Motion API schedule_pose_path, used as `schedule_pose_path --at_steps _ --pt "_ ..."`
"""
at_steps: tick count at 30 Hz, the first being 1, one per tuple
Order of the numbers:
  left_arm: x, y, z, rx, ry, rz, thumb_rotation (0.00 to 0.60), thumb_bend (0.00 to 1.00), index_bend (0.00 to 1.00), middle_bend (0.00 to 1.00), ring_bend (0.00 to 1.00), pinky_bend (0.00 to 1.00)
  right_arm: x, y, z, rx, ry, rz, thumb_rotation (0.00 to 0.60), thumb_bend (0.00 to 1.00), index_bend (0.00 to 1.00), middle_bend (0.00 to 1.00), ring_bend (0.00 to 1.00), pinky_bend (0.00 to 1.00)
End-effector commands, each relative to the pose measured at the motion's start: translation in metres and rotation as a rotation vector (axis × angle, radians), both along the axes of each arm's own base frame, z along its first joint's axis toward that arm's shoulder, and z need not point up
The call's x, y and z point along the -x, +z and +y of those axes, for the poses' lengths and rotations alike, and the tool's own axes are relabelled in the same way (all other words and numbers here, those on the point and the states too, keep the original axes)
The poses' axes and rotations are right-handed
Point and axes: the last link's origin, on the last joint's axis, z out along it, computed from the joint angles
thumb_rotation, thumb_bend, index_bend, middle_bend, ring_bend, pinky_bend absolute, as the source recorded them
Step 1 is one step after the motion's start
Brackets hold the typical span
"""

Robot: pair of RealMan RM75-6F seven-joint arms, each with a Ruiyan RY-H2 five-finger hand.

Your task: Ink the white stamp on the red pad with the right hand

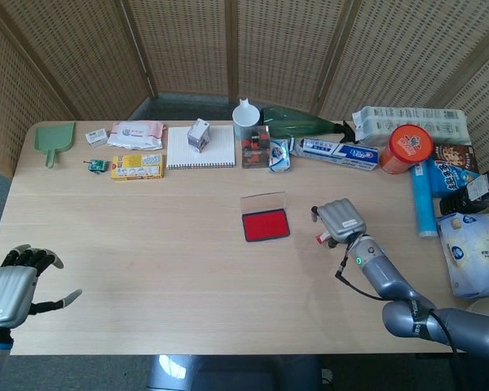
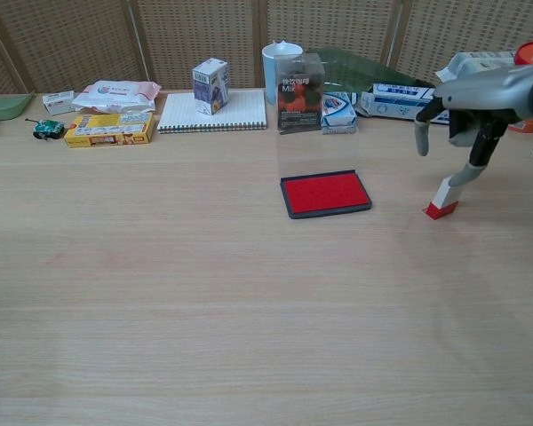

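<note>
The white stamp (image 2: 446,194) with a red base leans tilted on the table, right of the red ink pad (image 2: 325,193). My right hand (image 2: 481,96) hovers above it with fingers spread; one fingertip (image 2: 473,165) touches the stamp's upper end, while another finger (image 2: 422,135) hangs apart. From the head view the right hand (image 1: 341,221) covers most of the stamp (image 1: 321,239), a short way right of the pad (image 1: 266,224). My left hand (image 1: 13,284) rests at the near left table corner, fingers apart, holding nothing.
The pad's clear lid (image 1: 263,200) stands up behind it. Along the far edge sit a notebook (image 1: 200,149), a white cup (image 1: 245,120), a toothpaste box (image 1: 338,152) and an orange can (image 1: 406,148). Snack packs (image 1: 473,252) crowd the right edge.
</note>
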Motion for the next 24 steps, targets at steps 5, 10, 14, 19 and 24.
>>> schedule_pose_path --at_steps 5,10,14,19,24 --pt "0.010 0.001 -0.006 -0.007 0.048 -0.012 0.385 0.03 0.44 0.38 0.29 0.17 0.005 0.040 0.019 0.175 -0.087 -0.259 0.600 0.26 0.59 0.79 0.96 0.99" --pt "0.016 -0.001 -0.009 -0.002 0.071 -0.026 0.383 0.03 0.44 0.38 0.29 0.17 0.018 0.059 0.045 0.278 -0.070 -0.309 0.600 0.29 0.63 0.72 0.82 0.85" --pt "0.018 -0.002 -0.011 -0.005 0.077 -0.040 0.388 0.03 0.43 0.38 0.29 0.17 0.030 0.066 0.064 0.326 -0.072 -0.313 0.600 0.29 0.63 0.72 0.79 0.82" --pt "0.019 -0.001 -0.016 -0.018 0.081 -0.063 0.388 0.03 0.44 0.38 0.29 0.17 0.042 0.076 0.086 0.387 -0.081 -0.333 0.600 0.29 0.63 0.71 0.78 0.82" --pt "0.019 0.001 -0.020 -0.020 0.076 -0.071 0.383 0.03 0.43 0.38 0.29 0.17 0.050 0.080 0.102 0.406 -0.077 -0.337 0.600 0.29 0.64 0.71 0.77 0.81"
